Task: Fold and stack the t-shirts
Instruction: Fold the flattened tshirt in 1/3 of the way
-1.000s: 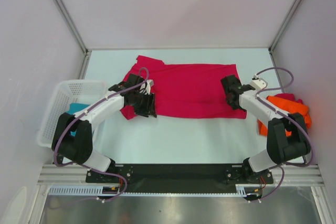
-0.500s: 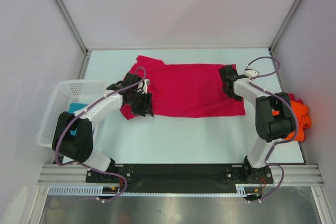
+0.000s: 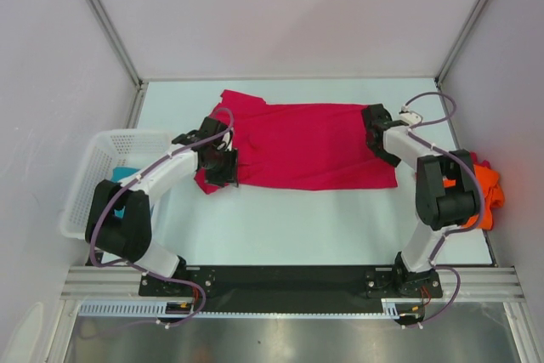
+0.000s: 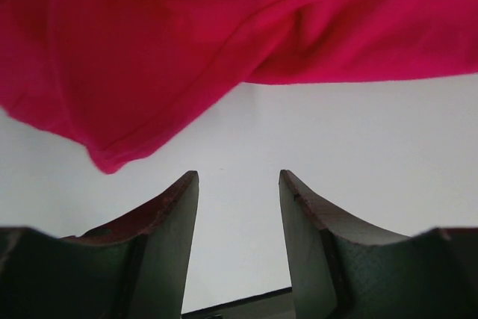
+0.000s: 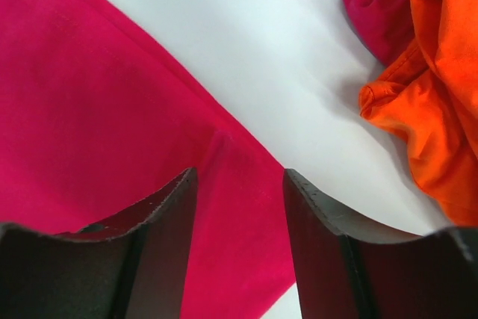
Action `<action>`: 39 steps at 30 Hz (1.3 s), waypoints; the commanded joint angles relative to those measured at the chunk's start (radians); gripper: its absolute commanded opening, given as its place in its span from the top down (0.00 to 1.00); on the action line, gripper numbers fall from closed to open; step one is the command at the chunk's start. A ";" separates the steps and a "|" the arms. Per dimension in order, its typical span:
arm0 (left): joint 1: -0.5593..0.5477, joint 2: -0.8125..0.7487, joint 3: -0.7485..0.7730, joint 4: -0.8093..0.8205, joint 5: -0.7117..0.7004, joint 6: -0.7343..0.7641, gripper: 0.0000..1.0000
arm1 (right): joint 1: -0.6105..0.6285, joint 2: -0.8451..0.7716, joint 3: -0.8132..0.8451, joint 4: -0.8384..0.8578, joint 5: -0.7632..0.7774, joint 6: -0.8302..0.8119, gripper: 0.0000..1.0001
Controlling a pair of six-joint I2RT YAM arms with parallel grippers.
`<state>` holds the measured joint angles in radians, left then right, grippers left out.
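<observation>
Crimson-pink t-shirt (image 3: 310, 144): spread flat across the far half of the bench, rumpled at its left end.
Left gripper (image 3: 223, 161): at the shirt's left end, fingers apart, gripping nothing, bare bench showing between them in the wrist view.
Right gripper (image 3: 379, 135): over the shirt's right edge, fingers apart, nothing clamped.
Orange t-shirt (image 3: 486, 186): crumpled in a heap at the right edge.
Teal t-shirt (image 3: 124, 178): bunched inside the white basket (image 3: 110, 135) at the left edge.

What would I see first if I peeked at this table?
The big crimson-pink t-shirt spread out mid-table grabs the eye, with the left gripper and right gripper open at its two ends. An orange t-shirt lies crumpled at the right edge; a white mesh basket sits at the left.
</observation>
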<state>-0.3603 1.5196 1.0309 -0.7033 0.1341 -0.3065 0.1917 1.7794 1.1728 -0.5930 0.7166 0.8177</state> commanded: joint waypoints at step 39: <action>0.130 0.129 0.028 0.054 -0.068 -0.094 0.54 | 0.026 -0.379 -0.177 0.035 -0.126 -0.074 0.44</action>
<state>-0.2340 1.6306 1.0386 -0.6930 -0.0051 -0.3717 0.2111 1.4265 0.9855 -0.5632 0.5697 0.7567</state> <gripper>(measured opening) 0.475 0.557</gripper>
